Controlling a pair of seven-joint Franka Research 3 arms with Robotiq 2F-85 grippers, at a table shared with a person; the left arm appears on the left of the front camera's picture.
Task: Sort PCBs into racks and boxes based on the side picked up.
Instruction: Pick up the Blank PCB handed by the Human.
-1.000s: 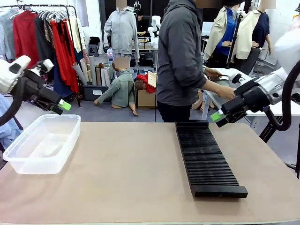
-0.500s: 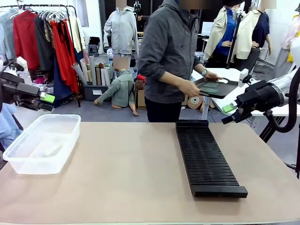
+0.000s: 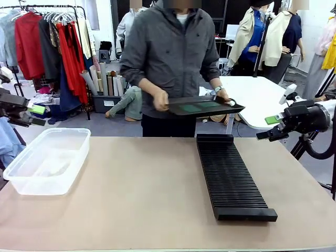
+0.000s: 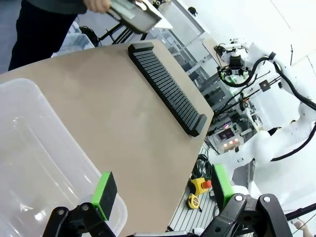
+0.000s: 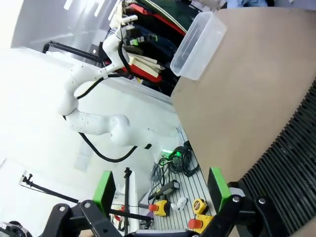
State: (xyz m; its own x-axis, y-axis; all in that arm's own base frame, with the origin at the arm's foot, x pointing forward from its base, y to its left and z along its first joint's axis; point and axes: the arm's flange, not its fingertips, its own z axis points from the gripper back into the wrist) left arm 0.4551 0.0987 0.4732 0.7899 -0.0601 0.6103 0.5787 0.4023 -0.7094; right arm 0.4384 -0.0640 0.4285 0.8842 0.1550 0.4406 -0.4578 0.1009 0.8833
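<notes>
Turning from the white side table [image 3: 257, 97] behind, the person [image 3: 173, 52] now faces the work table, and both arms have drawn back toward the sides of the frame.

Two green boards [image 3: 191, 108] lie flat on a black tray [image 3: 173, 111] just above centre frame. The person's hands [image 3: 160, 100] hold the tray level by its two ends. It hangs in the air over the far end of the rack [image 3: 231, 176], and it does not touch that end.

The rack runs from centre toward lower right, and its slots look bare. The clear tub [image 3: 52, 131] at the left appears to hold no boards. By my reading nothing has been sorted. Every board is yet to be picked up, judged by its face and placed.

At the left edge of the frame, the left gripper [image 3: 38, 115] hangs beyond the tub. Its fingers are spread with nothing between them. The left wrist view confirms this, looking down past the tub's rim. At the right edge, the right gripper [image 3: 266, 128] is off the table's side. Its fingers also stand wide and bare, as the right wrist view shows.

The tan table [image 3: 142, 194] between tub and rack lies open. A clothes rail [image 3: 52, 37] fills the upper left, well behind. What stands in the way of a pickup is mostly the person's grip at each end of the tray. The tray is also well apart from both grippers.
</notes>
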